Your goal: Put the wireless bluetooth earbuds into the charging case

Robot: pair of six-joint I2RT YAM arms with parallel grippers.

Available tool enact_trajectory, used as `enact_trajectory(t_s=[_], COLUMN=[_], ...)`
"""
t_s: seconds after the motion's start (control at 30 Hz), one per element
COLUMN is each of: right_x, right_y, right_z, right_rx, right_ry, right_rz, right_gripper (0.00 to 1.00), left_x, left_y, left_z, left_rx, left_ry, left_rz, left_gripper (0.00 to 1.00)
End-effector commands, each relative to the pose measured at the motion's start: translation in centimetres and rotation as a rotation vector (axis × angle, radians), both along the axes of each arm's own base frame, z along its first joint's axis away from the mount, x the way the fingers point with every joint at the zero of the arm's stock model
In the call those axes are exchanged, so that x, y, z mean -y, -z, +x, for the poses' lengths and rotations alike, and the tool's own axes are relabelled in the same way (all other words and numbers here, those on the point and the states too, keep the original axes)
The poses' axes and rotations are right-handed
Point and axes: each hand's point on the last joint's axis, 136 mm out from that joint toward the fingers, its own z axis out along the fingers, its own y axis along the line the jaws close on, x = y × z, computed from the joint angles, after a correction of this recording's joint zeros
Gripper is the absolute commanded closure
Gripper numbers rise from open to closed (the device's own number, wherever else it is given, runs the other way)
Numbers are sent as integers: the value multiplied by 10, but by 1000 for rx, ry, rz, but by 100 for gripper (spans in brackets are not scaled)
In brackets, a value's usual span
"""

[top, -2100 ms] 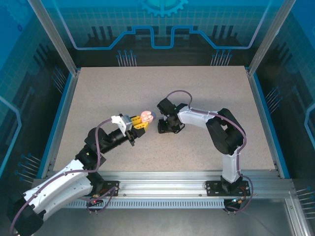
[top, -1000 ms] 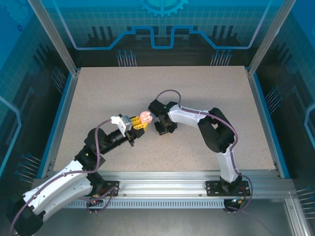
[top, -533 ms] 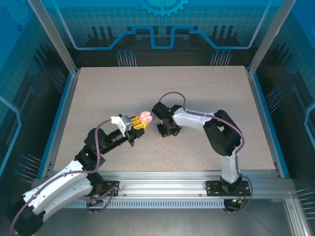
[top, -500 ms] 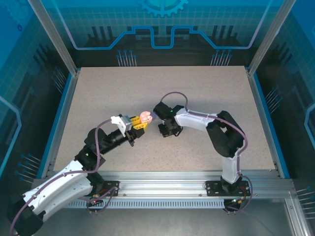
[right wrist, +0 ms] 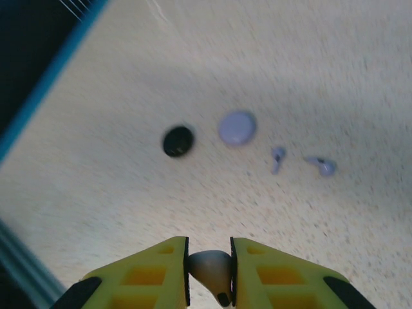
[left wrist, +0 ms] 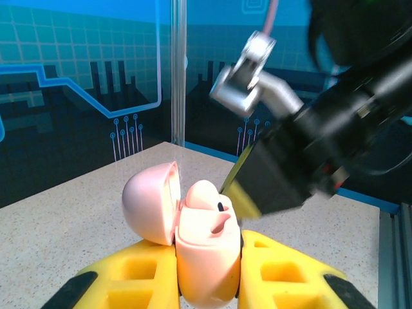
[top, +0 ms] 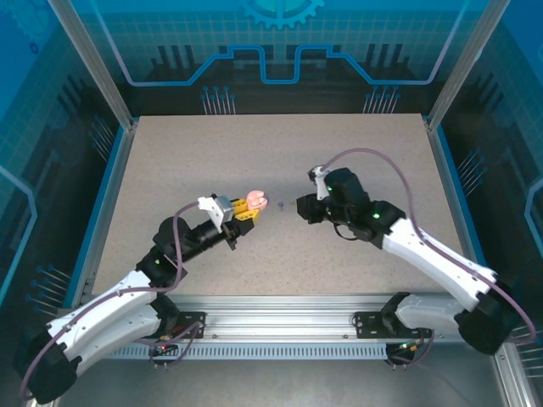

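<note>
1. Left gripper (top: 248,209): the yellow jaws are closed on the lower body of the pink charging case (left wrist: 207,257) and hold it upright above the table (top: 254,153), left of centre in the top view.
2. Charging case: the lid (left wrist: 151,203) is hinged open and tipped to the left in the left wrist view. One seated earbud (left wrist: 203,193), pale pink with a small dark spot, stands in the body of the case.
3. Right gripper (right wrist: 209,256): the jaws are closed almost together, pinching a pale pinkish earbud (right wrist: 211,271) between the pads. The earbud's rounded end points away from the wrist.
4. Relation of the two grippers: in the top view the right gripper faces the left one across a short gap near the middle of the table. In the left wrist view its black body and yellow finger stand just behind and to the right of the open case, without touching it.
5. On the table below the right gripper, seen blurred in the right wrist view: a round black case (right wrist: 177,141), a round lilac case (right wrist: 237,127) just beside it, and two lilac earbuds (right wrist: 277,158) lying loose to the right of the lilac case, close together but apart.
</note>
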Motion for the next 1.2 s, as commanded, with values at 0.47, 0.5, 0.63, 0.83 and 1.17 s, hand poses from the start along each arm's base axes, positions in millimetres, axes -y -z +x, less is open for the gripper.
enact_trajectory(t_s=[0.47,0.5,0.63,0.83,1.17], right_x=[-55,-60,-75,-89,-96], right_y=[-128,-130,-133,-128,-109], right_z=[-54,-54,-56,-51,-44], right_rx=[292,293,306,306,297], right_ry=[-326,-338,-375,-380,-362], right_rz=[294,297,280,250,185], right_gripper=[79,79,79,79,79], left_x=[26,26,26,25,23], left_y=[-18,-18,-19,-20,-22], left_z=[3,3,3,2,0], left_rx=[53,53,56,59,61], left_ry=[108,110,112,110,106], left_rz=[-71,-71,-72,-71,-73], left_gripper=[94,94,94,94,94])
